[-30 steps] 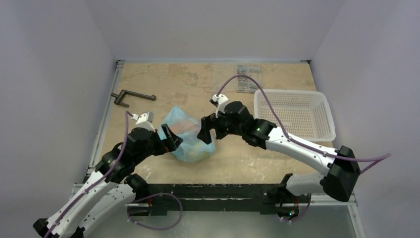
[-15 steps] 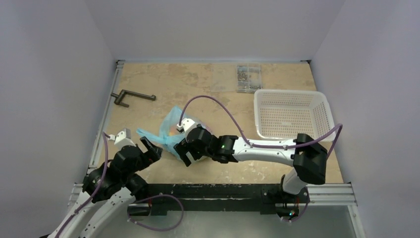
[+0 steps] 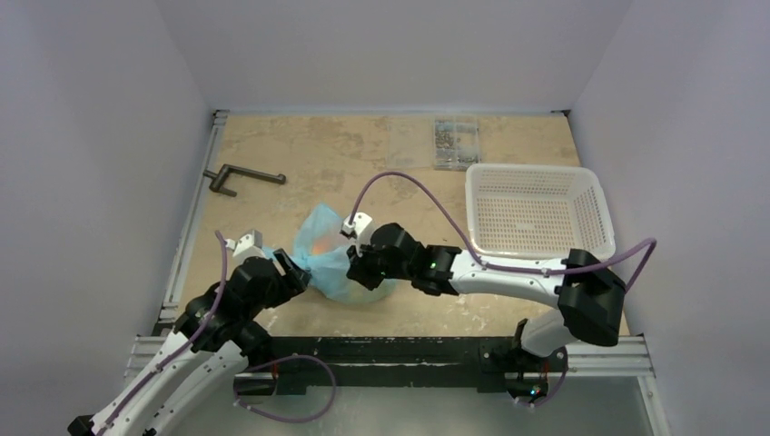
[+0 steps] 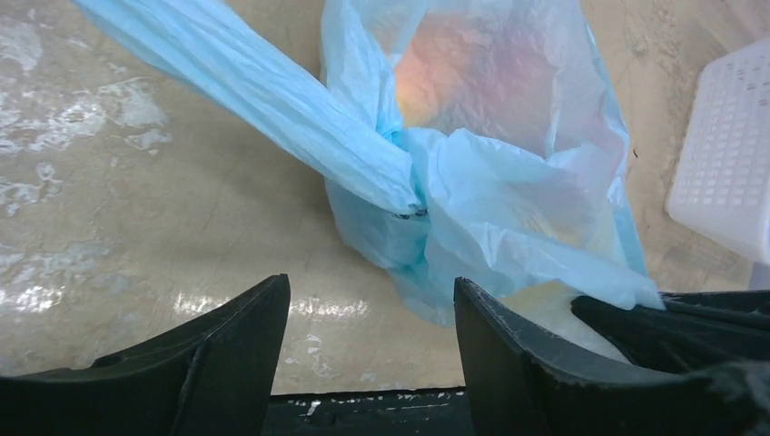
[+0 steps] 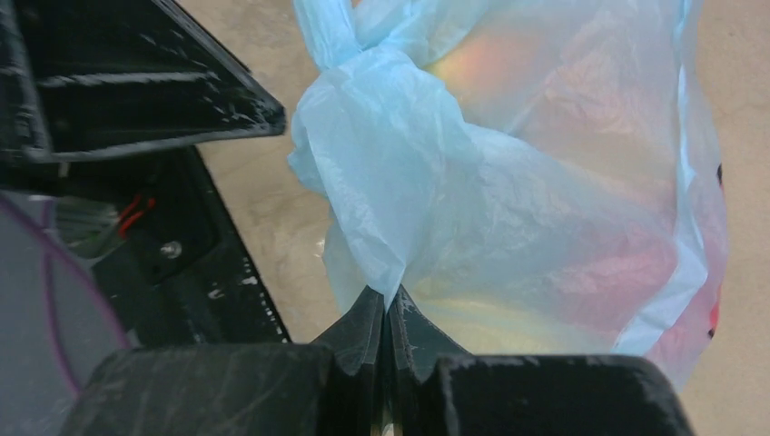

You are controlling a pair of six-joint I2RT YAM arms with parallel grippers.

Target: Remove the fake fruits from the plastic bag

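Observation:
The light-blue plastic bag [image 3: 325, 238] lies crumpled in the middle of the table, its handles knotted. The fake fruits are inside it and show only as blurred colour through the film: a peach-orange glow [image 5: 490, 68], a red patch [image 5: 626, 263] and a yellow one [image 5: 495, 320]. My right gripper [image 5: 385, 304] is shut on a fold of the bag's [image 5: 390, 182] lower side. My left gripper [image 4: 370, 289] stands open just in front of the bag [image 4: 508, 209], with only table between its fingers [image 4: 231, 341]. From above, the left gripper [image 3: 289, 270] is at the bag's left and the right gripper [image 3: 356, 268] at its near right.
A white mesh basket [image 3: 536, 211] stands at the right; its corner [image 4: 726, 163] shows in the left wrist view. A dark metal handle [image 3: 243, 179] lies at the far left and a clear parts box [image 3: 454, 143] at the back. The table's black front rail [image 3: 381, 350] runs just in front of both grippers.
My right arm swung from the bag's right side to its near side and shut on a fold. My left arm pulled back, then came in again to the bag, jaws narrower.

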